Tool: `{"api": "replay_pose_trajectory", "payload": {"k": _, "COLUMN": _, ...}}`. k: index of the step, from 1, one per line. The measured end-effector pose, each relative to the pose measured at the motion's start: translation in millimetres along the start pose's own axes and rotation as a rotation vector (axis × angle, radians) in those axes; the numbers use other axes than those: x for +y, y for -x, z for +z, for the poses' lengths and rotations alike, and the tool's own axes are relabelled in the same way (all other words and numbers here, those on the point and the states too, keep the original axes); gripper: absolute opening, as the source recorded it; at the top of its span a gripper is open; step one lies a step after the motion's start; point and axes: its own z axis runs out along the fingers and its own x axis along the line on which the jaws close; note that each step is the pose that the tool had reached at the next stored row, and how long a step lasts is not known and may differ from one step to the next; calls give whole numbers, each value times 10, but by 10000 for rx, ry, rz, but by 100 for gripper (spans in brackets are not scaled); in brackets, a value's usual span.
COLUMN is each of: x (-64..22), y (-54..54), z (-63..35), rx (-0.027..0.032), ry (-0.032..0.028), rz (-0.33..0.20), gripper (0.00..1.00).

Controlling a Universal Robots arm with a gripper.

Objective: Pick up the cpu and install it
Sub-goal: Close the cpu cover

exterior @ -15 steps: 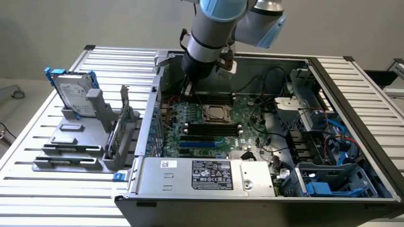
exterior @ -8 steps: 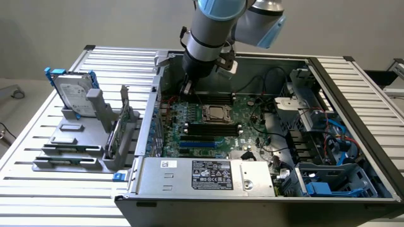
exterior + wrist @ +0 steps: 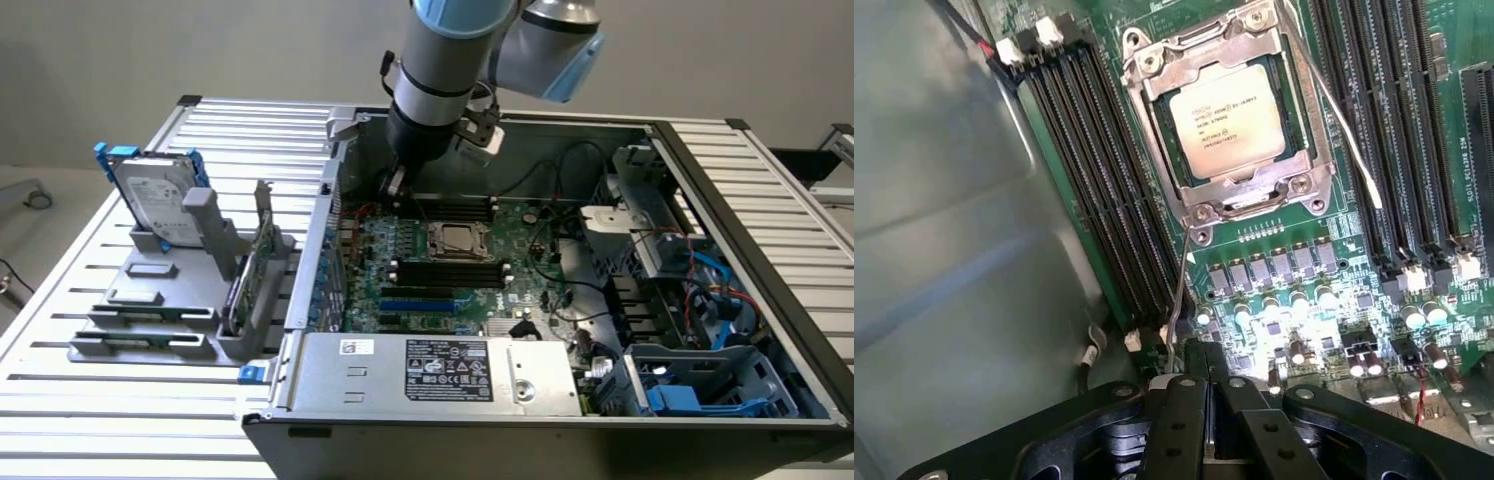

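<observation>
The cpu (image 3: 461, 240) (image 3: 1227, 120) is lying flat in its metal-framed socket (image 3: 1144, 62), in the middle of the green board (image 3: 534, 262) inside the open computer case (image 3: 587, 128). Rows of dark memory slots (image 3: 1104, 190) are running along both sides of the socket. My jaws are pressing together with nothing between them. My gripper (image 3: 398, 185) (image 3: 1202, 360) is hovering over the far part of the board, near the cpu but apart from it. A hard drive (image 3: 158, 195) is standing in a rack on the worktop (image 3: 80, 400) at the exterior view's left.
</observation>
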Motion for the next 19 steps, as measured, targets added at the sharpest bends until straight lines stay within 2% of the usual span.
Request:
{"api": "replay_pose_trajectory", "payload": {"k": 4, "x": -6, "y": -7, "z": -19, "rx": 142, "ry": 202, "rz": 333, "gripper": 11}}
{"api": "replay_pose_trajectory", "payload": {"k": 12, "x": -21, "y": -24, "z": -60, "rx": 431, "ry": 707, "rz": 810, "gripper": 11}}
{"api": "replay_pose_trajectory", "payload": {"k": 19, "x": -21, "y": -26, "z": -66, "rx": 651, "ry": 1106, "rz": 1116, "gripper": 11}}
